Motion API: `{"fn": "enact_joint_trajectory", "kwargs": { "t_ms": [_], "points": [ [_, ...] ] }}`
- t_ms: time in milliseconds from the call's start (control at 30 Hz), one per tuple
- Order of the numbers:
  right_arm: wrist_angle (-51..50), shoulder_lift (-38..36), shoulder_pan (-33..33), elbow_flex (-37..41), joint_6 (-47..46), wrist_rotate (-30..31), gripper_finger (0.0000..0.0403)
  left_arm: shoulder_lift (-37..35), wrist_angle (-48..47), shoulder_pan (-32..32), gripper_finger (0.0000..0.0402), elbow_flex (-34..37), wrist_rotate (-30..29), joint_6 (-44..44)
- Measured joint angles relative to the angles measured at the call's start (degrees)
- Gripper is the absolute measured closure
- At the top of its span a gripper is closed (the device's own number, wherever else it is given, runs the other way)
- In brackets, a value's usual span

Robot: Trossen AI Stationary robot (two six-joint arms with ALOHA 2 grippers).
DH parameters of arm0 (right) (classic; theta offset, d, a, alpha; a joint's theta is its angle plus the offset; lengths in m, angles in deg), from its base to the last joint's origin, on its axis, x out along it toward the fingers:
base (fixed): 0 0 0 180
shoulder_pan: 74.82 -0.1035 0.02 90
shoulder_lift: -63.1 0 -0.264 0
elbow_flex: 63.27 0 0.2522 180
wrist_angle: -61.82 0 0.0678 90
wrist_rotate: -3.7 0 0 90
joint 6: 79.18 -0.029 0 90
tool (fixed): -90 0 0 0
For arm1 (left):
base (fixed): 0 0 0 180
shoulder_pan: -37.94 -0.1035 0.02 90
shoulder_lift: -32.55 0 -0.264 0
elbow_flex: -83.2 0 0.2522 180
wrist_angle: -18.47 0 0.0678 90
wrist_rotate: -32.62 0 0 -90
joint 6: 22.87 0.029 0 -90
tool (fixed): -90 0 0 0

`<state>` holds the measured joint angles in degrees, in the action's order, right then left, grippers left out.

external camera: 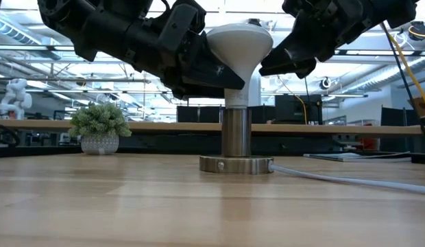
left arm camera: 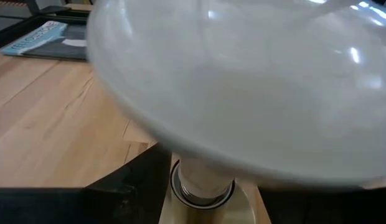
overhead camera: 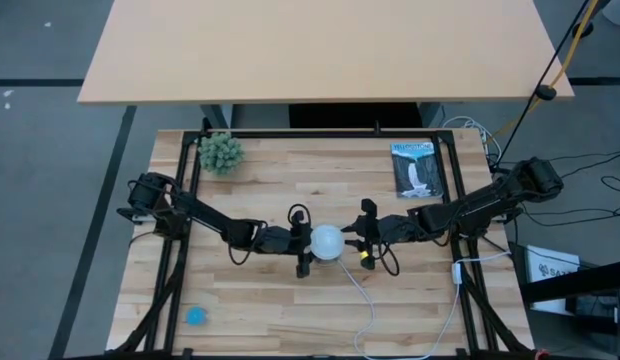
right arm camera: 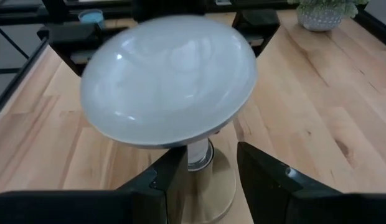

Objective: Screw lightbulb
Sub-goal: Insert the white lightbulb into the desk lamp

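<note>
The white lightbulb (overhead camera: 326,241) stands upright, dome up, with its grey screw base in the metal socket (external camera: 236,134), whose round foot (external camera: 236,165) rests on the table. My left gripper (overhead camera: 306,241) reaches in from the table's left under the dome, shut on the bulb's taper. My right gripper (right arm camera: 211,171) comes level from the table's right. It is open, its fingers just right of the bulb at the height of its taper, touching nothing. My left gripper holds the lightbulb by the tapering part (external camera: 229,72) below the dome, one finger on each side. The fingers (left arm camera: 134,186) come in level from the table's left. The dome hides the place of contact in the left wrist view. The bulb stands upright in the socket.
A white cord (overhead camera: 368,300) runs from the socket to the table's near edge. A small potted plant (overhead camera: 220,152) stands at the far left, a booklet (overhead camera: 417,170) lies at the far right, and a small blue disc (overhead camera: 196,316) lies near the front left corner.
</note>
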<state>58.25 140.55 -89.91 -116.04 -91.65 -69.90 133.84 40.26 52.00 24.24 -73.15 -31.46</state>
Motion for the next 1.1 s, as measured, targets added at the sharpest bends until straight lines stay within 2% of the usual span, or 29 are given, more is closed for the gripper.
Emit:
{"fn": "enact_joint_trajectory", "kwargs": {
  "t_ms": [133, 333, 533, 633, 733, 833, 900, 1000, 1100],
  "points": [
    [-2.57, -0.46, 0.0, 0.0, -2.03, 0.0, 0.0273, 0.0, -0.41, 0.09, 0.0181, 0.01, 0.0, 0.08],
    [-9.78, -0.33, 0.0, 0.01, -9.78, 0.09, 0.0273, 0.0, -0.46, 0.09, 0.0181, 0.01, 0.0, 0.1],
    [-7.79, 2.24, -0.23, 0.25, -12.62, 2.46, 0.0273, -0.02, -0.4, 0.09, 0.0181, 0.01, 0.0, 0.12],
    [-2.7, 4.16, -1.28, 2.78, -13.77, 5.98, 0.0279, -0.02, -0.39, 0.09, 0.0181, 0.0, 0.0, 0.16],
    [2.67, 4.58, -1.72, 6.14, -16.01, 5.39, 0.0308, -0.02, -0.44, 0.09, 0.0181, 0.01, 0.0, 0.16],
    [11.3, 4.45, -1.85, 11.05, -17.24, 2.02, 0.0355, -0.02, -0.42, 0.09, 0.0181, 0.01, 0.0, 0.19],
    [23.74, 4.45, -1.35, 15.0, -15.46, -1.64, 0.0387, -0.02, -0.39, 0.09, 0.0181, 0.01, 0.0, 0.23],
    [41.53, 4.41, 0.53, 20.43, -11.43, -6.23, 0.0396, -0.02, -0.39, 0.09, 0.0181, 0.01, 0.0, 0.29],
    [44.48, 4.41, 2.75, 22.57, -6.51, -5.39, 0.0395, -0.02, -0.39, 0.09, 0.0181, 0.01, 0.0, 0.29]
  ]
}}
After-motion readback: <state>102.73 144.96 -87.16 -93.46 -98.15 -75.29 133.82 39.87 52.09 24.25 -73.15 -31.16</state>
